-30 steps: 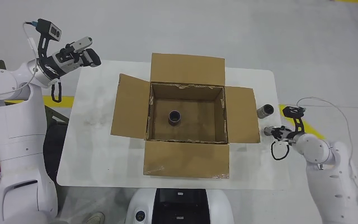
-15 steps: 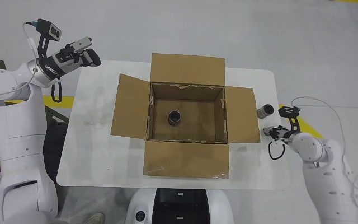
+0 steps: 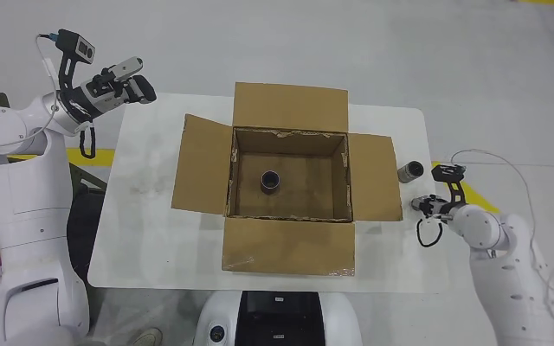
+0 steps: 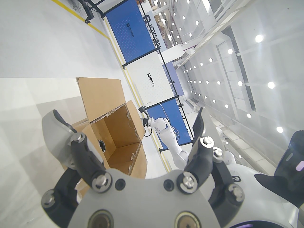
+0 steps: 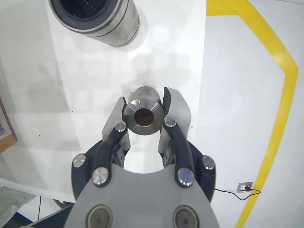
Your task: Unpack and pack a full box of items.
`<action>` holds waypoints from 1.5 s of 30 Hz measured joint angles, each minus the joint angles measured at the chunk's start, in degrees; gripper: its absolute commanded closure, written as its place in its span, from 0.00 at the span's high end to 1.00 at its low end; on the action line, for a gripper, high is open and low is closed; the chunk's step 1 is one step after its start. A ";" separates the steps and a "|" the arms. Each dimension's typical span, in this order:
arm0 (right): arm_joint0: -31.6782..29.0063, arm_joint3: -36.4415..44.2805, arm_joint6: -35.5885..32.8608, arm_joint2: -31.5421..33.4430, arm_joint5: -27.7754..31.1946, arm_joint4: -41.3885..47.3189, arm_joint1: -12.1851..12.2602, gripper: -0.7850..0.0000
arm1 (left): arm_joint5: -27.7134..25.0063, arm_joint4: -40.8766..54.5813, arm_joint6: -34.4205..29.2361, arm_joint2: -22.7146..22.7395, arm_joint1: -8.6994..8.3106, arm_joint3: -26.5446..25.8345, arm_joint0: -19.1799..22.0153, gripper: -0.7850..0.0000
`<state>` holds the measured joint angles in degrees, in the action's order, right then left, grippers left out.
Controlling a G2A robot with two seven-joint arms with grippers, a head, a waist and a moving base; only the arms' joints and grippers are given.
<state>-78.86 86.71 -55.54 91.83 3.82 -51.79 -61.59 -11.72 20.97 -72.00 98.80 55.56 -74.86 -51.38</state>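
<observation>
An open cardboard box point(image 3: 203, 164) sits mid-table with its flaps spread, and its far wall point(image 4: 104, 96) shows in the left wrist view. One dark ringed cylinder point(image 3: 272, 181) point(image 4: 102, 144) stands on the box floor. My right gripper point(image 3: 418, 205) point(image 5: 144, 96) hangs low over the table just right of the box, shut on a small steel cylinder point(image 5: 144, 117) with a bored end. A larger steel bearing sleeve point(image 3: 410, 170) point(image 5: 95, 12) lies on the table just beyond it. My left gripper point(image 3: 138, 82) point(image 4: 128, 113) is open and holds nothing, raised over the table's far left corner.
The white table point(image 3: 147, 233) has bare room left of the box. Its right edge point(image 5: 204, 77) runs close beside my right gripper, with grey floor and a yellow line point(image 5: 285, 77) past it.
My right gripper has just closed on the small cylinder. The left arm, the box and the other cylinders have not moved.
</observation>
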 measured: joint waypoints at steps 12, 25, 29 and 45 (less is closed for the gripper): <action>-4.13 12.57 -1.81 5.95 -0.15 3.74 0.85 0.00 | 0.00 0.00 0.00 0.00 0.00 0.00 0.00 1.00; -6.93 30.72 -0.44 10.15 -0.84 8.21 1.26 0.00 | 0.00 0.00 0.00 0.00 0.00 0.00 0.00 1.00; -6.29 34.73 0.09 8.51 -1.12 9.19 1.24 0.00 | 0.00 0.00 0.00 0.00 0.00 0.00 0.00 1.00; 3.33 39.58 -0.82 -10.32 -1.06 7.87 0.64 0.00 | 0.00 0.00 0.00 0.00 0.00 0.00 0.00 1.00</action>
<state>-75.53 126.29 -56.36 81.50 2.76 -43.92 -60.95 -11.72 20.97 -72.00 98.80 55.56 -74.86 -51.38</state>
